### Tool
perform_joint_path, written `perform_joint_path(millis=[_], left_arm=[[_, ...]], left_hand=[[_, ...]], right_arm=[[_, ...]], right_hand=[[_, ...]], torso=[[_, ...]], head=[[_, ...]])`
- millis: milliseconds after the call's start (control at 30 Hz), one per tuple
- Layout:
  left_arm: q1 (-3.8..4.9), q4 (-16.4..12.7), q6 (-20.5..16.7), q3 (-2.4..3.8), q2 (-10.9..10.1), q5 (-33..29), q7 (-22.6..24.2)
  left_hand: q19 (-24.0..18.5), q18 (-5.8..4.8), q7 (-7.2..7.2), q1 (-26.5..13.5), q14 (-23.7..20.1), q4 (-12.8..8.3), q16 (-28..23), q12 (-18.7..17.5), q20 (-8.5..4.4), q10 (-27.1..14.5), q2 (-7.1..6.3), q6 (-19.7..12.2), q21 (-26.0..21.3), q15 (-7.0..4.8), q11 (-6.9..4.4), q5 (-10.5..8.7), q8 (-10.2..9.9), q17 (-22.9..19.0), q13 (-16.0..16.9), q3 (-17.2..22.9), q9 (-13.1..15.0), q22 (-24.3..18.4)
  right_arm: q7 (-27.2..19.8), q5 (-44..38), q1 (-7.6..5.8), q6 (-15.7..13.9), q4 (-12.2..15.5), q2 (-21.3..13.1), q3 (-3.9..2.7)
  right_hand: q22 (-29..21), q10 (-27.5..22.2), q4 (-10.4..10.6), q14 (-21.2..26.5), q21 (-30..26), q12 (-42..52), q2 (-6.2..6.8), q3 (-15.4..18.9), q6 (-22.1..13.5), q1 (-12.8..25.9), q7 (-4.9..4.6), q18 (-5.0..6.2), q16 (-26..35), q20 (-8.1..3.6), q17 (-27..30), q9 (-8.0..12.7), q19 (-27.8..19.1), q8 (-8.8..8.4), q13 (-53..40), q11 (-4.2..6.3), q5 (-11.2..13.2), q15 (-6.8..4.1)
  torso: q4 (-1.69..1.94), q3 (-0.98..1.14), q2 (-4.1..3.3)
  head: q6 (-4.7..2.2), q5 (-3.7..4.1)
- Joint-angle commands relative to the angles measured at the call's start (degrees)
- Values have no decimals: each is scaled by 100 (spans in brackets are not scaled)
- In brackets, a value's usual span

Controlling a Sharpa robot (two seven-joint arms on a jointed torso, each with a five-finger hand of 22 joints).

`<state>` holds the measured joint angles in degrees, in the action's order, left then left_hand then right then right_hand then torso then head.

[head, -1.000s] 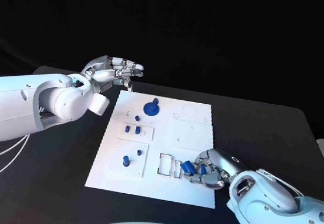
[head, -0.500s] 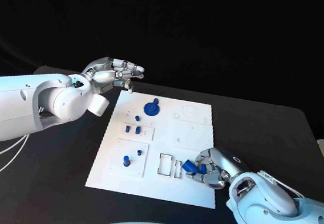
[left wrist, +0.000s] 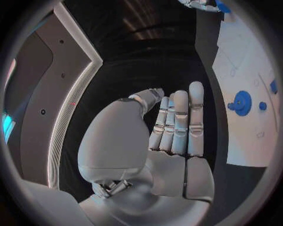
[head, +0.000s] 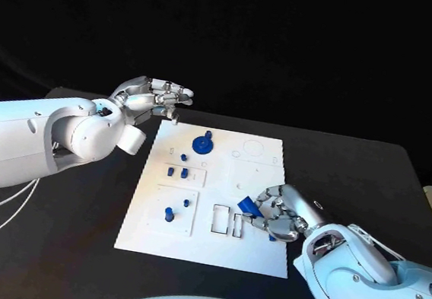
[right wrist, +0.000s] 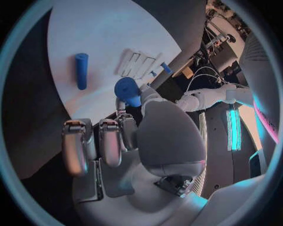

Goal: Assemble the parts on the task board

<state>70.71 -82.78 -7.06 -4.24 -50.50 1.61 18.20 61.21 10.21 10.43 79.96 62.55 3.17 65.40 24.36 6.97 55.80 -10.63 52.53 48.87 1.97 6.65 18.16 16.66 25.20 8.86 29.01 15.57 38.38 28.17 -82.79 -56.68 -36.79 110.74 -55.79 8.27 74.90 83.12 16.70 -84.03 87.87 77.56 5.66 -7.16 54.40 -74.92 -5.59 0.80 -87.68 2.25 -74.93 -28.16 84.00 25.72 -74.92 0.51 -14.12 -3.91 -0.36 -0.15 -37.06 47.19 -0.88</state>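
The white task board (head: pixel 262 174) lies in the middle of the table. My right hand (head: pixel 283 216) hovers over its near right part and pinches a short blue part (head: pixel 247 203) at its fingertips; the right wrist view shows that part (right wrist: pixel 127 90) above the board (right wrist: pixel 106 28). A blue cylinder (right wrist: pixel 81 70) lies loose on the plate close by. A blue disc with a knob (head: pixel 203 145) and small blue pegs (head: pixel 177 172) stand on the board's left half. My left hand (head: pixel 158 96) hangs beyond the far left corner, fingers curled in, holding nothing.
Narrow rectangular slots (head: pixel 229 221) sit just left of my right hand. Two more pegs (head: pixel 169 214) stand in the near left panel. In the left wrist view the disc (left wrist: pixel 240 102) and the board's edge (left wrist: pixel 245 141) lie beside my left hand (left wrist: pixel 177 125). Black table surrounds the plate.
My right hand has moved a little away from me and leftward, carrying the blue part. The left hand has stayed where it was.
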Motion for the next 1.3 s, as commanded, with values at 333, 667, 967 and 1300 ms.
perform_joint_path(millis=[333,667,967,1300], left_arm=[[5,-27,112,3,7,-25,17],[6,-38,105,4,2,-25,13],[6,-42,108,4,0,-25,9],[6,-47,110,4,-8,-25,-5]], left_hand=[[-20,34,-15,-45,-27,36,33,39,7,-32,4,-39,-38,3,-11,22,34,-5,8,1,6,-7],[-20,34,-14,-52,-28,43,36,46,8,-38,6,-45,-43,3,-11,23,35,-7,9,1,6,-10],[-20,34,-14,-52,-28,43,36,46,8,-38,6,-45,-43,3,-11,23,35,-7,9,1,6,-10],[-20,35,-13,-59,-29,49,39,54,10,-45,5,-54,-47,4,-10,24,36,-9,11,0,5,-13]], right_arm=[[-58,514,16,607,-257,484,10],[17,472,22,773,-388,641,11],[60,423,18,893,-497,748,11],[89,347,16,891,-632,853,11]], right_hand=[[1446,34,14,-453,-13,-78,-123,50,368,647,226,-32,-28,-48,-700,6,529,99,-237,41,-54,-57],[1449,97,14,-458,-3,-10,-90,200,479,986,274,-34,-35,-74,-731,-25,532,176,-343,80,-271,-89],[1452,111,13,-461,8,3,-72,267,494,1075,286,-36,-38,-82,-747,-38,536,201,-370,90,-208,-98],[1442,100,19,-456,-27,-65,-123,700,461,1486,291,-29,-28,-92,-726,-95,524,284,-379,91,595,-103]], torso=[[5,0,-7],[2,3,-7],[-1,0,-5],[7,-2,-10]], head=[[36,-39],[46,-83],[62,-89],[59,-94]])
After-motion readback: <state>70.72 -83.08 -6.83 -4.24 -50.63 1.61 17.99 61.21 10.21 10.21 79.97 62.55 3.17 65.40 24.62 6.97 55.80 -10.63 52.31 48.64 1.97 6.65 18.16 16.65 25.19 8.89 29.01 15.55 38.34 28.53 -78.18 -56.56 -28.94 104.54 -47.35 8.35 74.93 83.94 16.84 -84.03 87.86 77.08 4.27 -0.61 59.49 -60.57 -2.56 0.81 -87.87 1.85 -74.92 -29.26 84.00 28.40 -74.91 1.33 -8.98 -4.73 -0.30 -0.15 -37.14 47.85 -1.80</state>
